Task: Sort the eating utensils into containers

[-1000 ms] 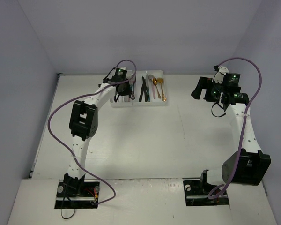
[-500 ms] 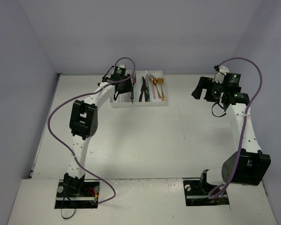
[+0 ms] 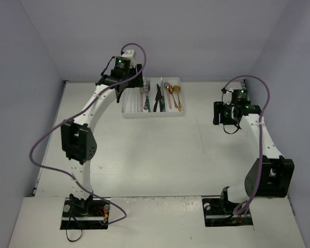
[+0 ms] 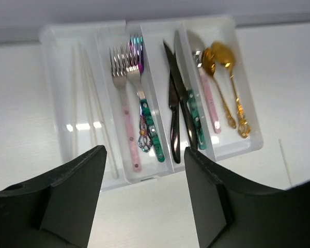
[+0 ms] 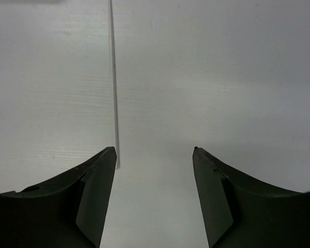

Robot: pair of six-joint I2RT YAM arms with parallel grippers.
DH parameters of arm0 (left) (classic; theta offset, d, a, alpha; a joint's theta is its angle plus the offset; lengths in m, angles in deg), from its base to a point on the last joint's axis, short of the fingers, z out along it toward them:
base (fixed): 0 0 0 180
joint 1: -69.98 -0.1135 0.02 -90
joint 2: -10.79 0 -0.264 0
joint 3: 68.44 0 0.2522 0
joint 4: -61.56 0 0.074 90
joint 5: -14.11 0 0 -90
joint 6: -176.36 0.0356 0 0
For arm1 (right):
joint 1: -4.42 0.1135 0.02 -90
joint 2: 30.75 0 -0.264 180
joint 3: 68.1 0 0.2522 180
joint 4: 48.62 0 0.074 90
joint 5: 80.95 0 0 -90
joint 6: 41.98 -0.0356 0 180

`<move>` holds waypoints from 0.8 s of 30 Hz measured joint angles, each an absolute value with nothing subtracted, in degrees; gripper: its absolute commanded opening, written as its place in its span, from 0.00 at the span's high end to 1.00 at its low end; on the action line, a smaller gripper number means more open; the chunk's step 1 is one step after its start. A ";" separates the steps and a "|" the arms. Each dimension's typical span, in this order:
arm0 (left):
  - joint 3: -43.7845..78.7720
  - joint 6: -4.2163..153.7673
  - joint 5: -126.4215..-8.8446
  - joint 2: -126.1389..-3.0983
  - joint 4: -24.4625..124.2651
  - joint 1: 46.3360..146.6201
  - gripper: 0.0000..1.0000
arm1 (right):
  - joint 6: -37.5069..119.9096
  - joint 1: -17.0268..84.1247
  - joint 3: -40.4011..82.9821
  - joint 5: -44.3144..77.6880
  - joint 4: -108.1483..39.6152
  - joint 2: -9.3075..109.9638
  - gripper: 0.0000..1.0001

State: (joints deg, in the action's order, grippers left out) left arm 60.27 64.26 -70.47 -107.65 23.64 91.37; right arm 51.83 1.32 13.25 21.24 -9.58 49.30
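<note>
Arms stretch up-frame: left tool [image 4: 144, 152], jaws apart and empty, hangs above the tray [image 4: 82, 28] at upper centre; right tool [image 5: 155, 150], likewise apart, over the surface [image 5: 206, 72] at right.

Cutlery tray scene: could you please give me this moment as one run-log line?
left tool: open, empty, above tray | right tool: open, empty, over table | forks, knives, spoons: in separate compartments
</note>
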 measured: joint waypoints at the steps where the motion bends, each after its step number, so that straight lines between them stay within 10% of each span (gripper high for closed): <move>1: 59.31 65.64 -71.36 -104.56 23.59 91.41 0.40 | 52.35 2.28 12.52 20.31 -9.04 50.31 0.43; 11: 35.91 74.74 -79.53 -71.33 26.45 91.35 0.36 | 53.08 7.25 8.28 18.61 -6.31 63.75 0.38; 20: 18.77 75.37 -81.51 -67.80 22.75 88.87 0.36 | 52.26 10.01 9.46 19.89 -6.32 72.56 0.40; 24: 18.10 75.29 -81.57 -67.74 22.36 87.91 0.36 | 52.05 11.39 11.37 19.72 -6.29 74.15 0.55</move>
State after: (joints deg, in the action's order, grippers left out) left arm 18.10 75.29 -81.57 -67.74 22.36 87.91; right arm 52.05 11.39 11.37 19.72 -6.29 74.15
